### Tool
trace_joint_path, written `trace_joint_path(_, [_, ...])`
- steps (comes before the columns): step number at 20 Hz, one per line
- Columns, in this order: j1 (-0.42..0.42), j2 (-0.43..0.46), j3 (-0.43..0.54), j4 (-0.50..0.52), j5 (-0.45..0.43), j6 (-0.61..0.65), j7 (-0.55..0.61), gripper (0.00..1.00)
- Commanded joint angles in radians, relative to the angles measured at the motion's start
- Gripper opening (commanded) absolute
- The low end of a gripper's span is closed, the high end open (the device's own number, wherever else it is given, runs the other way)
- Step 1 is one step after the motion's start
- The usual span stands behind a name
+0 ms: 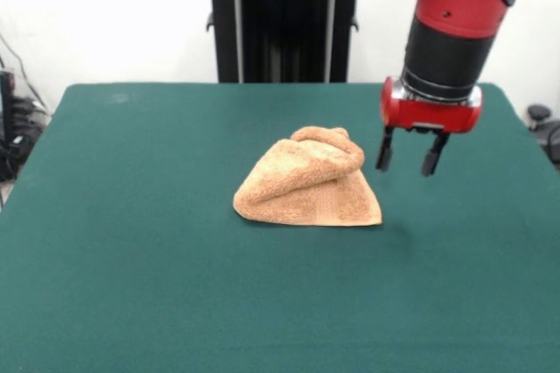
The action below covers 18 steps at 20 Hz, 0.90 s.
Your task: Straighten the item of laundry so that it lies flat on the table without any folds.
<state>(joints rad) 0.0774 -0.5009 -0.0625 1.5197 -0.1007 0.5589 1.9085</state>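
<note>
The orange-tan towel [306,182] lies crumpled in a folded heap near the middle of the dark green table [131,242], with a rolled lump at its top right and a woven band along its front edge. My gripper [408,159] hangs from the red arm just to the right of the towel's upper corner, a little above the table. Its two black fingers [383,149] point down with a gap between them and hold nothing. It does not touch the towel.
The black pedestal [282,23] stands at the table's far edge behind the towel. Cables and dark gear [13,128] sit off the table's left side, and a dark object [542,123] off its right side.
</note>
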Motion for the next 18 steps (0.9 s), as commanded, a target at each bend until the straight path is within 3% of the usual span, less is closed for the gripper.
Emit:
trace_joint_path(1, [-0.011, 0.069, 0.076, -0.001, 0.037, 0.072, 0.107, 1.0])
trace_joint_path(12, [-0.084, 0.117, 0.095, 0.001, -0.004, 0.0, 0.049, 1.0])
trace_joint_path(18, [-0.077, 0.1, 0.091, 0.034, -0.013, -0.018, 0.069, 1.0])
